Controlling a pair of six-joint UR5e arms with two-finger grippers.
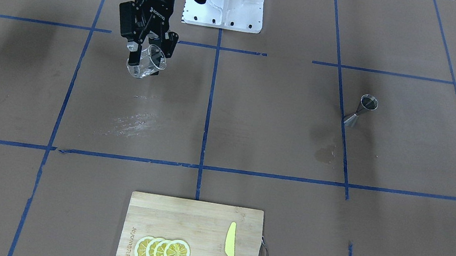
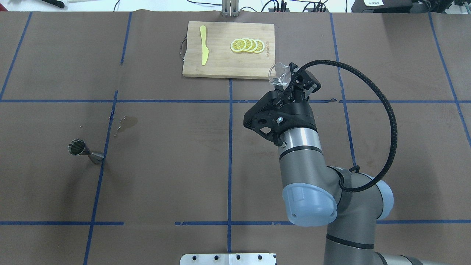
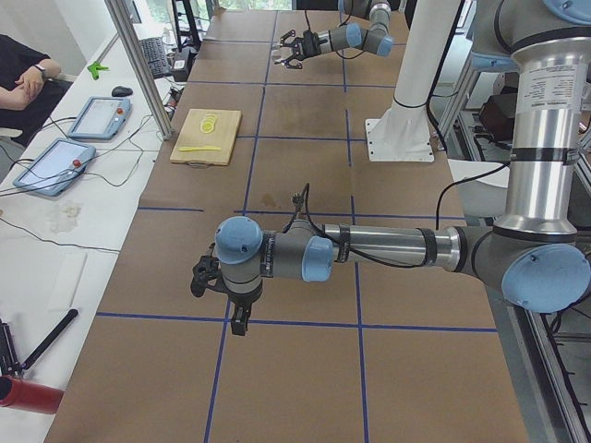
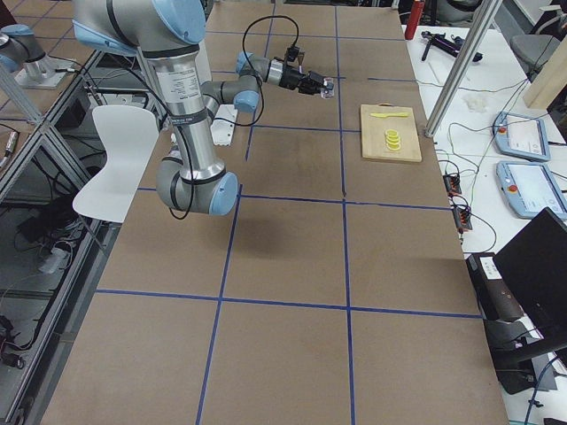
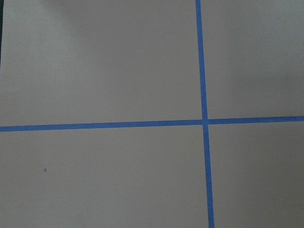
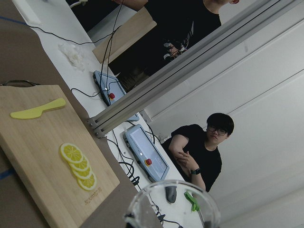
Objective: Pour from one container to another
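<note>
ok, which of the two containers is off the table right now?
The clear glass cup, held tilted in the right gripper above the table. The steel jigger sits on the table on the robot's left.

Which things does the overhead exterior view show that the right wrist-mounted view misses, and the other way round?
Only overhead exterior: the metal jigger on the table, a wet stain near it, and the right gripper itself. Only right wrist-mounted: a seated operator in glasses, a second person and a control tablet beyond the table's edge. Both: the clear glass held in the right gripper, and the cutting board carrying lemon slices and a yellow knife.
</note>
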